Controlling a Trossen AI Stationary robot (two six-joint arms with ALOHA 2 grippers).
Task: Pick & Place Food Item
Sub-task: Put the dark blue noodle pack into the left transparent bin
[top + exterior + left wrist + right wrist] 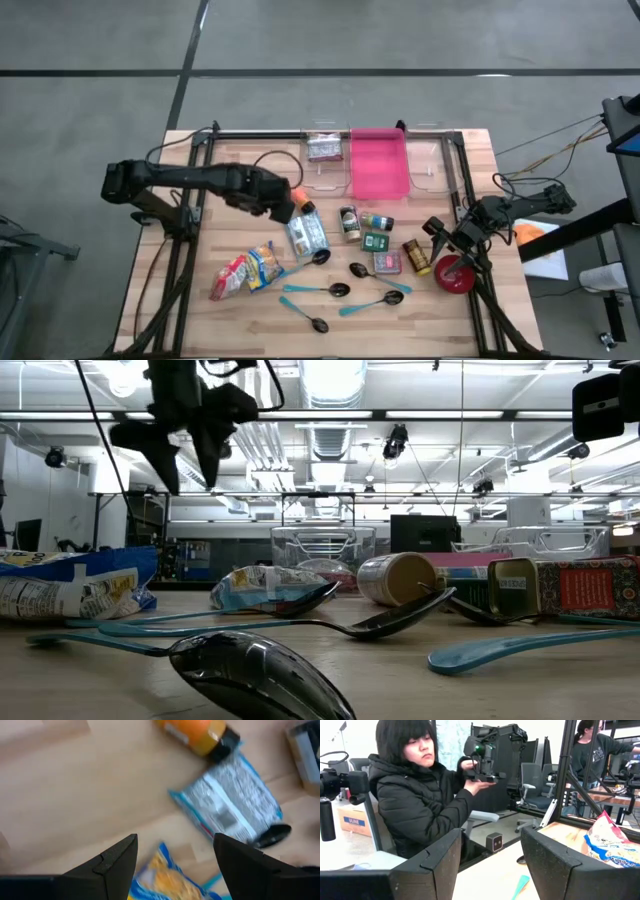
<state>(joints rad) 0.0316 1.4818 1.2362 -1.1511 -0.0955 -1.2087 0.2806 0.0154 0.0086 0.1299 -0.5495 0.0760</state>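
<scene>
Food items lie on the wooden table: an orange bottle (301,205) on its side, a blue-and-silver packet (306,236) lying flat, a yellow-and-blue snack bag (263,266) and a red-and-white bag (230,280). My left gripper (282,208) hangs open above the table, fingers pointing down, beside the bottle and the packet. In the left wrist view nothing is between its fingers (175,842); the yellow bag (165,880), the packet (230,810) and the bottle (197,730) lie below. My right gripper (436,230) waits open at the table's right edge, pointing level.
Cans and tins (375,240) stand right of the packet, and several spoons (335,290) lie near the front edge. Clear trays (322,150) and a pink tray (378,160) sit at the far edge. A red disc (455,275) lies at the right. A person (415,795) sits beyond the table.
</scene>
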